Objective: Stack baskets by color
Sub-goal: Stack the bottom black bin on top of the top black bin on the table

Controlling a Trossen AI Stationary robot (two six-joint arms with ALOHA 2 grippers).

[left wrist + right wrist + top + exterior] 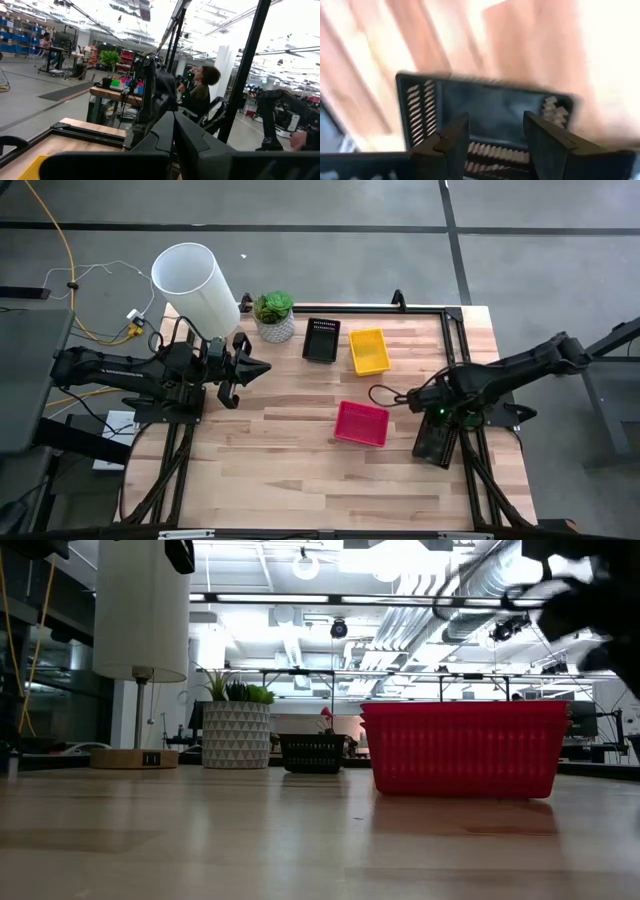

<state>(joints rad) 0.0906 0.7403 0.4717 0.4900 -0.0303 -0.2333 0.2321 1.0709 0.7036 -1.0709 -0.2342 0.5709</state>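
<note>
A black basket (437,444) lies at the table's right edge; the right wrist view shows it as a black basket (485,107) straight below. My right gripper (436,426) hangs over it, pointing down, open (492,145), both fingers above the basket's near wall. A pink-red basket (361,423) sits mid-table, and a yellow basket (369,351) and a second black basket (321,339) lie side by side farther back. My left gripper (262,367) is shut, held level above the table's left part, away from all the baskets.
A white pot with a green plant (274,317) and a big white cylinder (195,283) stand at the back left. A black frame rail (455,340) runs along the table's right side. Bare wood lies in front of the pink-red basket (465,750).
</note>
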